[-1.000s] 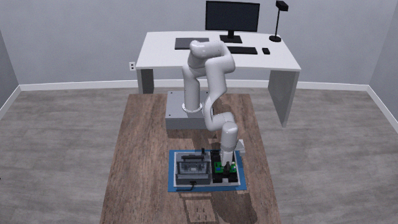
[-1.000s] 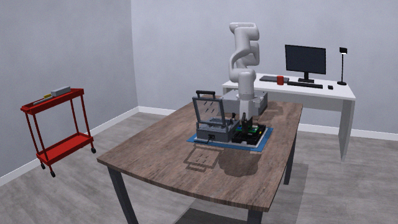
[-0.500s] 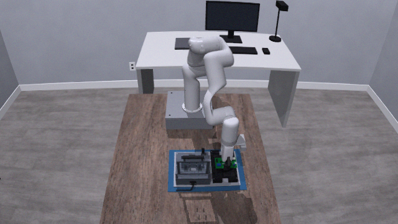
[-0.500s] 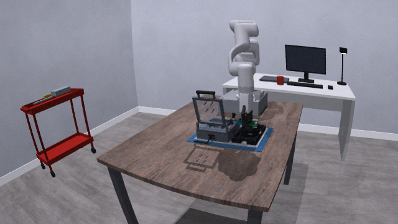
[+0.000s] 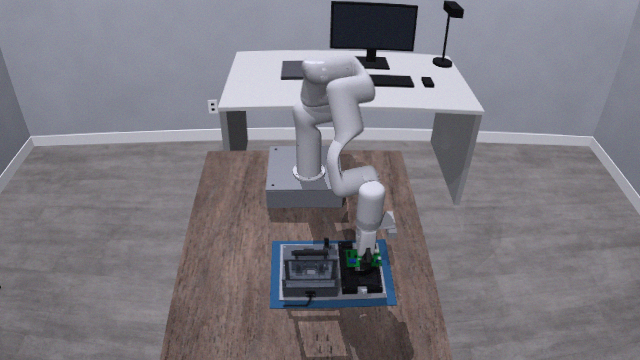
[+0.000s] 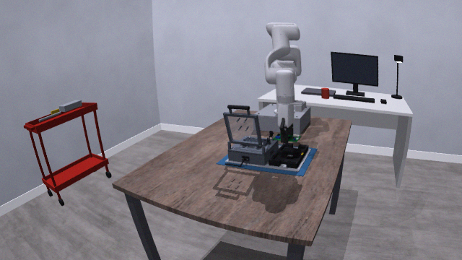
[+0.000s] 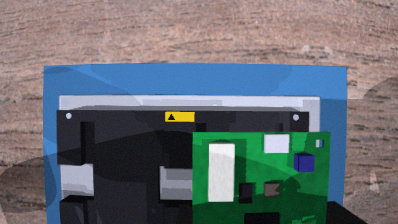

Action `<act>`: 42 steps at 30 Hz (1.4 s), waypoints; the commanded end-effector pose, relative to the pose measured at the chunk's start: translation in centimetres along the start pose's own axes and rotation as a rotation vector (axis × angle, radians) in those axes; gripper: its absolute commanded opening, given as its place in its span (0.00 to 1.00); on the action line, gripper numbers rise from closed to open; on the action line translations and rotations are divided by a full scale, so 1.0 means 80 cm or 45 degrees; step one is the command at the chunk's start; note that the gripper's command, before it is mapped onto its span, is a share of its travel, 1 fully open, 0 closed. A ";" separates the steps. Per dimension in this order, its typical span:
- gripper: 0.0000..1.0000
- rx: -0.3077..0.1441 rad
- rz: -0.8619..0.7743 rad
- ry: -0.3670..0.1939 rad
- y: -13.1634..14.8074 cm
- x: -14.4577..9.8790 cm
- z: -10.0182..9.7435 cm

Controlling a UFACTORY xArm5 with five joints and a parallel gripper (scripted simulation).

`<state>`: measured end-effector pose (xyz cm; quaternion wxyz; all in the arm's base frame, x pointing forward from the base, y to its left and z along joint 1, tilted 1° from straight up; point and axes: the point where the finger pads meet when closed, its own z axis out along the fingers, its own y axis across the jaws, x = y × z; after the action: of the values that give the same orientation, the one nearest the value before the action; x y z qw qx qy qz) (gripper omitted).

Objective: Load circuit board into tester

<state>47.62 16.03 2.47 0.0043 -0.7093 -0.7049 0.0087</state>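
"What have you got in the gripper (image 5: 366, 263) (image 6: 286, 139)?"

"The circuit board (image 5: 353, 258) (image 6: 296, 138) (image 7: 262, 167). I've got it pinched, held level above the black tray (image 5: 349, 286) (image 6: 278, 161) (image 7: 120, 150), not touching it in the exterior view."

"Component side?"

"Up. Wrist view shows a long white block (image 7: 221, 172), a smaller pale block (image 7: 276, 143) and a blue part (image 7: 304, 163) on top."

"Connector toward the post?"

"Can't tell which block is the connector."

"And the tester (image 5: 311, 290) (image 6: 240, 155)?"

"Just beside the tray, lid (image 5: 311, 261) (image 6: 227, 128) standing open. The black post (image 5: 326, 243) (image 6: 271, 133) is near its arm-side end. Pins: too small to make out."

"What's underneath?"

"Blue mat (image 5: 275, 275) (image 6: 307, 167) (image 7: 200, 77), on my wooden table (image 5: 225, 260) (image 6: 195, 177) (image 7: 200, 30). Board isn't in the tester; lid isn't latched."
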 end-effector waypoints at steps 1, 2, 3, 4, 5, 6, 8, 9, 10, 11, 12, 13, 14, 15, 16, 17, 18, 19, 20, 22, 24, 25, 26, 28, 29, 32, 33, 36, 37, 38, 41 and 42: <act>0.79 -0.005 0.000 0.002 0.002 0.001 -0.003; 0.79 -0.005 0.000 0.002 0.002 0.001 -0.003; 0.79 -0.005 0.000 0.002 0.002 0.001 -0.003; 0.79 -0.005 0.000 0.002 0.002 0.001 -0.003; 0.79 -0.005 0.000 0.002 0.002 0.001 -0.003; 0.79 -0.005 0.000 0.002 0.002 0.001 -0.003; 0.79 -0.005 0.000 0.002 0.002 0.001 -0.003; 0.79 -0.005 0.000 0.002 0.002 0.001 -0.003; 0.79 -0.005 0.000 0.002 0.002 0.001 -0.003; 0.79 -0.005 0.000 0.002 0.002 0.001 -0.003; 0.79 -0.005 0.000 0.002 0.002 0.001 -0.003; 0.79 -0.005 0.000 0.002 0.002 0.001 -0.003; 0.79 -0.005 0.000 0.002 0.002 0.001 -0.003; 0.79 -0.005 0.000 0.002 0.002 0.001 -0.003; 0.79 -0.005 0.000 0.002 0.002 0.001 -0.003; 0.79 -0.005 0.000 0.002 0.002 0.001 -0.003; 0.79 -0.005 0.000 0.002 0.002 0.001 -0.003; 0.79 -0.005 0.000 0.002 0.002 0.001 -0.003; 0.79 -0.005 0.000 0.002 0.002 0.001 -0.003; 0.79 -0.005 0.000 0.002 0.002 0.001 -0.003; 0.79 -0.005 0.000 0.002 0.002 0.000 -0.003; 0.79 -0.005 0.000 0.002 0.002 0.000 -0.003; 0.79 -0.005 0.000 0.002 0.002 0.000 -0.003; 0.79 -0.005 0.000 0.002 0.002 0.000 -0.003; 0.79 -0.005 0.000 0.002 0.002 -0.001 -0.003; 0.79 -0.005 0.000 0.002 0.001 -0.002 -0.003; 0.79 -0.005 0.000 0.002 0.001 -0.003 -0.003; 0.79 -0.005 0.000 0.002 0.000 -0.006 -0.003; 0.79 -0.005 0.000 0.002 0.000 -0.008 -0.004; 0.79 -0.005 0.000 0.002 -0.001 -0.009 -0.004; 0.79 -0.005 0.000 0.002 -0.002 -0.014 -0.004; 0.79 -0.005 0.000 0.002 -0.002 -0.016 -0.004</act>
<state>47.43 15.26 2.61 0.0043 -0.7092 -0.7049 0.0085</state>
